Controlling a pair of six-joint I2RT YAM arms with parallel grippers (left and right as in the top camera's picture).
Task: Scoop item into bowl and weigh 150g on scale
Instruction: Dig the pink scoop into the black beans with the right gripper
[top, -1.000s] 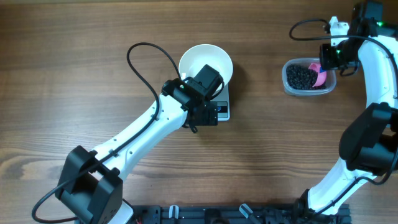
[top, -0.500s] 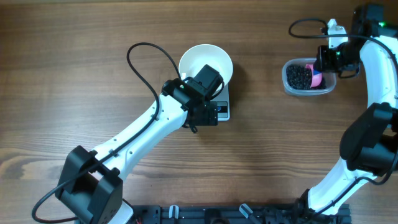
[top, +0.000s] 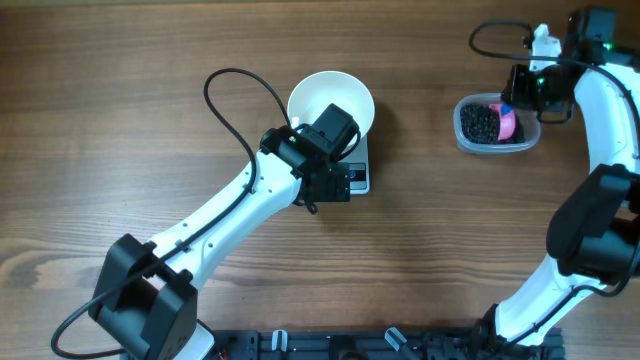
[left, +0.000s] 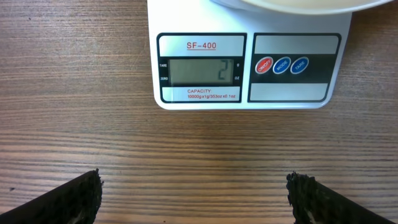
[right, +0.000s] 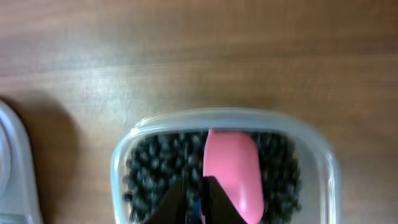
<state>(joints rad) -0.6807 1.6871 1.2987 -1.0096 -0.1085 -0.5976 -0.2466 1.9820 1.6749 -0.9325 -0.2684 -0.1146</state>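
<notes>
The white bowl (top: 331, 103) stands on the scale (top: 357, 178), and its rim (left: 298, 5) shows at the top of the left wrist view. The scale (left: 249, 68) has a 2 on its display. My left gripper (top: 328, 188) (left: 193, 184) hangs open over bare wood just in front of the scale, holding nothing. At the far right a clear tub (top: 497, 124) (right: 217, 116) holds the item (top: 482, 124) (right: 155, 169), a heap of black beans. A pink scoop (top: 510, 123) (right: 231, 167) lies in the beans. My right gripper (top: 522, 92) (right: 199, 200) is shut on its blue handle.
A black cable (top: 222, 92) loops across the table left of the bowl. The right arm's lower links (top: 590, 240) stand along the right edge. A dark rail (top: 380, 345) runs along the front edge.
The right gripper has shifted a little toward the far side, and the scoop has moved slightly left in the tub, its blue handle now showing from above. The left arm has not moved.
</notes>
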